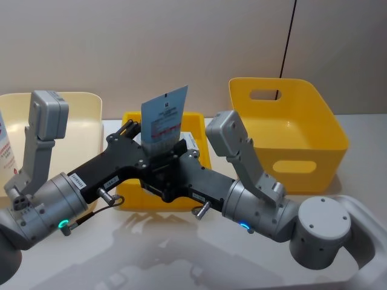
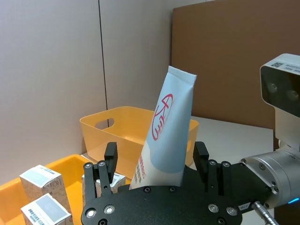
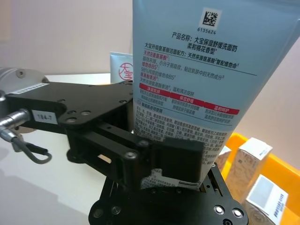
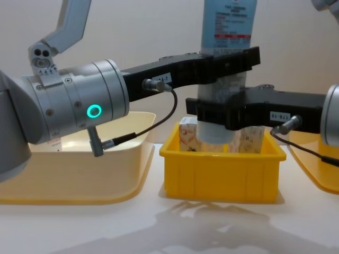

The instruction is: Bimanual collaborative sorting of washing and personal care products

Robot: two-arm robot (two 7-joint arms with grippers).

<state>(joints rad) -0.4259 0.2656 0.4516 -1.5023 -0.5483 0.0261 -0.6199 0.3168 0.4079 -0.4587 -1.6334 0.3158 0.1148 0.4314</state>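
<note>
A pale-blue squeeze tube [image 1: 164,118] stands upright in the air over the small yellow tray [image 1: 130,199], cap end down. My right gripper [image 4: 220,114] is shut on the tube's lower end [image 4: 225,32], reaching in from the right. Just above it, my left gripper [image 4: 228,61] straddles the tube. In the left wrist view its fingers [image 2: 110,154] stand open, with a gap on each side of the tube [image 2: 164,136]. White cartons [image 2: 40,180] with grey-blue tops stand in the tray below, also seen in the right wrist view [image 3: 248,159].
A deep yellow bin [image 1: 290,127] with handle cut-outs stands at the back right. A wide cream bin [image 1: 84,115] lies at the left, with a white, red-printed squeeze tube at its edge. Both forearms cross the table in front of the tray.
</note>
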